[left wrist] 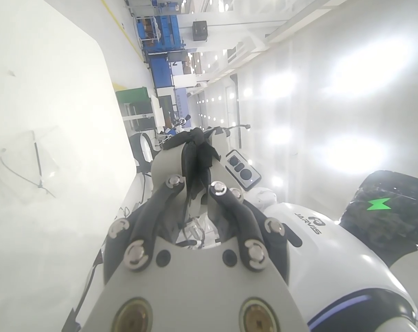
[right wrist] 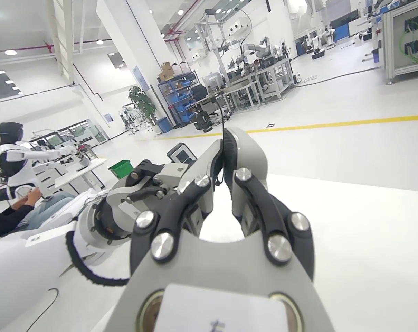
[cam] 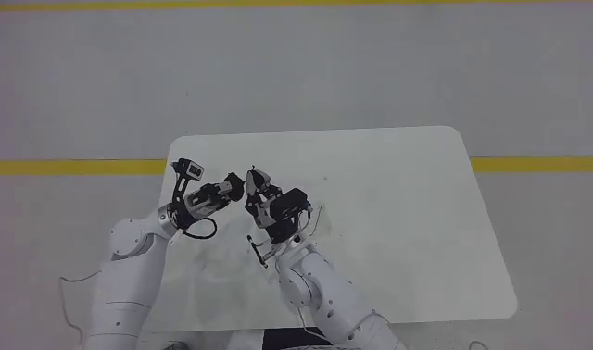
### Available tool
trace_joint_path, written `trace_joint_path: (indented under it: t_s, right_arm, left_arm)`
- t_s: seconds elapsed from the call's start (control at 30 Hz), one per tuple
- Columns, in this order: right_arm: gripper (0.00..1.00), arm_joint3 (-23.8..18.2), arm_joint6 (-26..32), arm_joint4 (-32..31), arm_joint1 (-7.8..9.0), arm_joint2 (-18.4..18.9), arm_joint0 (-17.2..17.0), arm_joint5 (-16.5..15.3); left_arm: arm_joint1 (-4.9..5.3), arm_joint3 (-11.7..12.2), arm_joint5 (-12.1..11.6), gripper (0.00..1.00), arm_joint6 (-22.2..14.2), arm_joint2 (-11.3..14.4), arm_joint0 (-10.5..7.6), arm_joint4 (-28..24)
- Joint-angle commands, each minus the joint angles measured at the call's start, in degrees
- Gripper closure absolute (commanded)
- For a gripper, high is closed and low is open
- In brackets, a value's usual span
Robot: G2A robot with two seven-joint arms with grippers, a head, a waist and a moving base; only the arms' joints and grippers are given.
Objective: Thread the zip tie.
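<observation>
A thin black zip tie (right wrist: 222, 116) sticks straight out of my right gripper (right wrist: 225, 137), which is shut on it. In the top view this right gripper (cam: 254, 181) hovers over the left part of the white table (cam: 408, 183), tip to tip with my left gripper (cam: 235, 185). The left gripper (left wrist: 196, 138) has its black pads pressed together, and I see nothing between them. Whether it touches the tie is hidden. A second black zip tie (left wrist: 39, 182), closed into a loop, lies on the table inside a clear bag (left wrist: 24, 169).
The clear bag (cam: 313, 218) lies just right of the two grippers. The table's near left edge runs close beneath both arms. Bare tabletop stretches to the right and towards the far edge.
</observation>
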Motion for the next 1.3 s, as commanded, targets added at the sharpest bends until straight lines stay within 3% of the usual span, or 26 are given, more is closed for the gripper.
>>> trace_joint_path:
  t_s: [0.0, 0.4, 0.43, 0.47, 0.73, 0.9, 0.97, 1.03, 1.27]
  right_arm:
    - [1.00, 0.02, 0.08, -0.03, 0.00, -0.04, -0.05, 0.35]
    - [1.00, 0.08, 0.60, 0.60, 0.13, -0.28, -0.46, -0.42]
    - [0.71, -0.07, 0.51, 0.74, 0.15, -0.23, -0.55, -0.56]
    - [0.00, -0.24, 0.41, 0.76, 0.19, -0.13, -0.64, -0.56]
    - [0.00, -2.90, -2.10, -2.03, 1.18, 1.85, -2.22, -1.40]
    - [0.00, -3.55, -3.89, -8.94, 2.34, 3.45, -3.06, -1.49]
    - [0.00, -3.62, -4.53, -9.85, 2.61, 3.96, -3.39, -1.29]
    - [0.00, -3.64, -4.59, -9.69, 2.62, 4.07, -3.42, -1.05]
    - [0.00, -3.64, -4.59, -9.69, 2.62, 4.07, -3.42, -1.05]
  left_arm:
    - [0.01, -0.05, 0.00, 1.00, 0.00, -0.12, -0.01, -0.04]
    - [-0.07, -0.21, 0.00, 1.00, 0.07, -0.08, 0.32, -0.61]
    - [-0.08, -0.24, 0.00, 1.00, 0.13, -0.07, 0.33, -0.78]
    - [-0.09, -0.26, 0.00, 1.00, 0.19, -0.08, 0.35, -0.86]
    - [-0.06, 1.32, 0.33, 1.00, 1.18, 0.05, 0.08, -4.84]
    - [0.17, 2.38, 3.61, 1.00, 0.01, 0.44, -0.66, -9.71]
    - [0.32, 2.70, 6.18, 1.00, -1.06, 0.74, -0.93, -11.47]
    - [0.71, 2.39, 6.53, 1.00, -2.13, 0.62, -1.43, -8.82]
    - [0.71, 2.39, 6.53, 1.00, -2.13, 0.62, -1.43, -8.82]
